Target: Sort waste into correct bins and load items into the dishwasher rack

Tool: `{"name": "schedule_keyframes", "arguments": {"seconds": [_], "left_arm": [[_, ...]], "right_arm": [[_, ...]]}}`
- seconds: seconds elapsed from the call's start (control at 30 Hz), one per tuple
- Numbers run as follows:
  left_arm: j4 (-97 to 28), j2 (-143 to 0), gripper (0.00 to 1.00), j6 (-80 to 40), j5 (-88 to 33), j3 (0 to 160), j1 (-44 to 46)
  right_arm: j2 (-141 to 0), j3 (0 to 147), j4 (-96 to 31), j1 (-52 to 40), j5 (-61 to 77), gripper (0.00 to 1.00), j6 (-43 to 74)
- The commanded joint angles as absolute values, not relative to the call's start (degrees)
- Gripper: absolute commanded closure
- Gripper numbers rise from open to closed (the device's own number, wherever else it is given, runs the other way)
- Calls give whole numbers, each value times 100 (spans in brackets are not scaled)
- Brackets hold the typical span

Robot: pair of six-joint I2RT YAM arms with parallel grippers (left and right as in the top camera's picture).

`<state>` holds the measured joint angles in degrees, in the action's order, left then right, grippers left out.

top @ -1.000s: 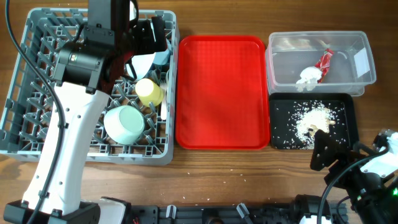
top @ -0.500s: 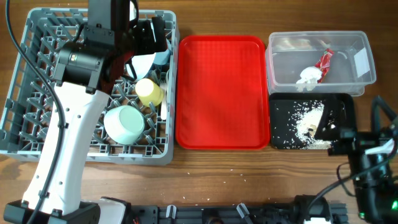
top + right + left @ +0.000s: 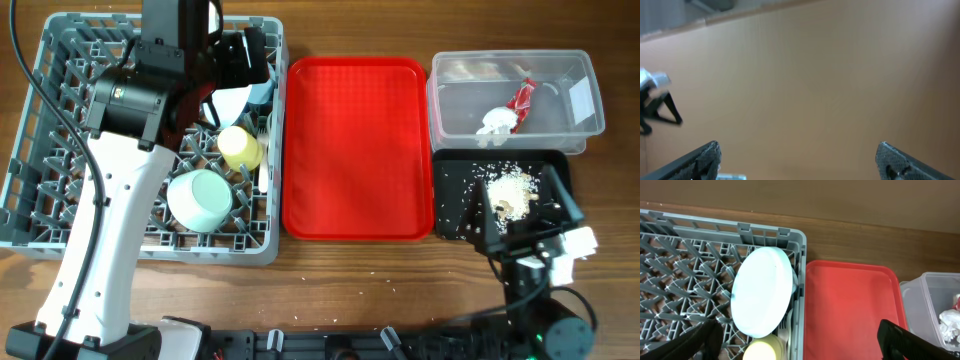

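The grey dishwasher rack (image 3: pixel 60 120) fills the left. In it stand a light-blue plate (image 3: pixel 243 97) on edge, a yellow cup (image 3: pixel 240 147), an upturned light-blue bowl (image 3: pixel 200 198) and white cutlery (image 3: pixel 263 150). My left gripper (image 3: pixel 235 58) hovers open and empty over the rack's back right; its wrist view shows the plate (image 3: pixel 762 292), the cup (image 3: pixel 762 350) and a fork (image 3: pixel 786 330). The clear tub (image 3: pixel 570 125) holds the napkin (image 3: pixel 493 122) and the red wrapper (image 3: pixel 522 97). Rice scraps (image 3: pixel 508 190) lie in the black tray (image 3: pixel 450 190). My right gripper (image 3: pixel 525 210) is open and empty above that tray's front.
The red serving tray (image 3: pixel 355 148) lies between the rack and the bins; it also shows in the left wrist view (image 3: pixel 850 310). The wooden table (image 3: pixel 380 275) in front is bare. The right wrist view shows a blurred brown surface (image 3: pixel 805 75) and part of a robot arm at the left edge.
My right arm has swung from the table's front right corner leftward and now sits over the front of the black tray. The left arm has not moved.
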<state>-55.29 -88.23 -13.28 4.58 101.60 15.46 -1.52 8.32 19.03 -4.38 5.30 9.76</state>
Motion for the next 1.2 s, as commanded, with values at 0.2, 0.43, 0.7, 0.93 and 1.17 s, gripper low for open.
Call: {"name": "schedule_keyframes", "arguments": {"seconds": [0.2,0.43,0.7,0.93,1.17], "left_arm": [[-5516,-8814,0,-1420,432,10178,1553],[-5516,-8814,0,-1420,432,10178,1553],[-5516,-8814,0,-1420,432,10178,1553],[-5516,-8814,0,-1420,432,10178,1553],[-5516,-8814,0,-1420,432,10178,1553]], "right_arm": [[-19,27,1142,-467,434,0,1044],[-19,27,10,-467,456,0,56],[-19,27,14,-467,434,0,1],[-27,30,14,-467,434,0,3],[-27,30,14,-467,434,0,1]]}}
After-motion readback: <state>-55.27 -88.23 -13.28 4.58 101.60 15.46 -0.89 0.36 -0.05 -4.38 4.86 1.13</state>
